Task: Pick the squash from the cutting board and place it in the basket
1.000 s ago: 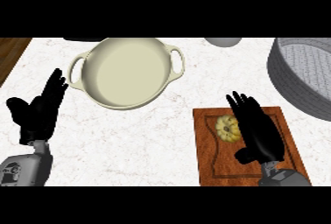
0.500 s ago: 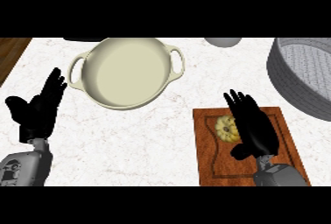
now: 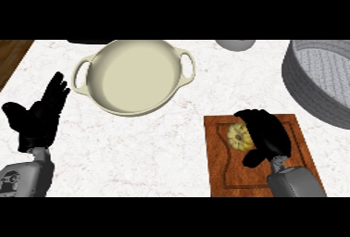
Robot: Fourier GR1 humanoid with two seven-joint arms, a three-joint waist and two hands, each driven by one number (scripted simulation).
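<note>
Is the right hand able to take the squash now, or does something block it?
Probably yes. The right hand is over the cutting board, its fingers curling beside the squash, with nothing between them.

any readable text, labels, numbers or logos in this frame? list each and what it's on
None readable.
Left forearm: a small round dark mark on the grey casing, too blurred to read.
Squash, cutting board, cream pot, grey basket, counter: no text or labels.

Black left hand (image 3: 34, 121) and right hand (image 3: 268, 136) on grey forearms, the left perhaps marked.
</note>
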